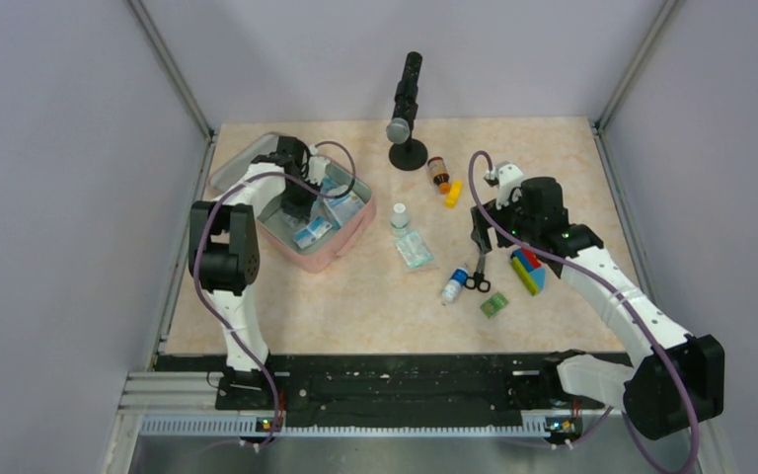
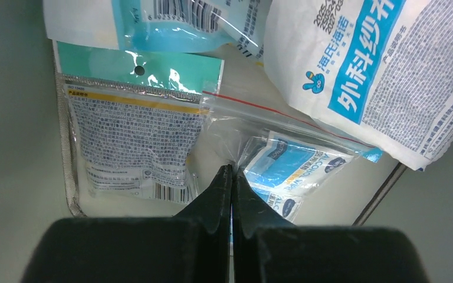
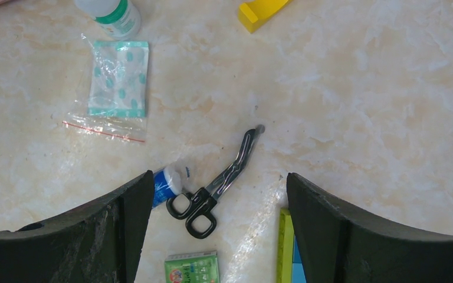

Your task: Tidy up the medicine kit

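On the left side of the table the medicine kit (image 1: 328, 255) lies open, and several things are already inside: a white-and-blue gauze packet (image 2: 377, 71), a green-topped packet (image 2: 135, 135) and a clear zip bag (image 2: 289, 165) with alcohol wipes. The left gripper (image 2: 231, 171) is down in the case with its two fingers pressed together just at this bag. Whether a fold of the plastic is caught between them, I cannot tell.

To my judgement the task is partly done. Much is left outside on the table — scissors (image 3: 221, 183), a small blue-capped bottle (image 3: 166, 186), a white bottle (image 1: 400, 217), a bag of plasters (image 3: 118, 79), a brown bottle (image 1: 439, 173), a yellow piece (image 1: 452, 194) and a small green box (image 3: 192, 268). The right gripper (image 3: 218, 175) hangs over the scissors with its fingers wide apart, holding nothing — probably the scissors are the next item.
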Controlling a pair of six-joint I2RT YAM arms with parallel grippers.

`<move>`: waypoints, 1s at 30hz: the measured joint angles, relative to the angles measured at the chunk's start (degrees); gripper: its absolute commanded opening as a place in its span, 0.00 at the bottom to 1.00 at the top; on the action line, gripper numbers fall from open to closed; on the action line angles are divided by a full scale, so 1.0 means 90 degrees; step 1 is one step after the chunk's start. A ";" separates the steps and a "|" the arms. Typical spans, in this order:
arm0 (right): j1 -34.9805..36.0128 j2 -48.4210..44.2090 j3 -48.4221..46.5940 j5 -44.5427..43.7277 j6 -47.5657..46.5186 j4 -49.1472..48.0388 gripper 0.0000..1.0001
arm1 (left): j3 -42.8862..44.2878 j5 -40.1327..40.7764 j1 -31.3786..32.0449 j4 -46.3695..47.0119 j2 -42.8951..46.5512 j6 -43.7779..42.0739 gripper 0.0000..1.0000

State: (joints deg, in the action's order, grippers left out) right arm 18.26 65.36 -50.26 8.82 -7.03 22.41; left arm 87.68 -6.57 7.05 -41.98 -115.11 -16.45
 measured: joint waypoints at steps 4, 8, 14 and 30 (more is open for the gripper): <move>0.0000 0.0000 0.0000 0.0002 -0.0002 0.0000 0.81 | 0.0080 0.0000 0.0000 0.0019 -0.0005 0.0158 0.03; 0.0000 0.0000 0.0000 0.0012 0.0000 -0.0002 0.81 | 0.0090 0.0000 0.0000 0.0051 -0.0007 0.0284 0.04; 0.0000 0.0068 0.0000 0.0049 0.0010 -0.0010 0.81 | 0.0153 0.0027 0.0000 0.0073 -0.0083 0.0406 0.22; 0.0386 0.1037 -0.0182 0.0311 0.0187 -0.0291 0.81 | -0.0114 0.0270 -0.0027 -0.0019 0.1282 0.0498 0.36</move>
State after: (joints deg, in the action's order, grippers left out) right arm 21.74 74.70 -51.90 11.62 -5.34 19.79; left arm 86.65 -4.14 6.81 -42.15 -103.57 -11.97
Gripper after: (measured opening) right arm 0.815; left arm 0.354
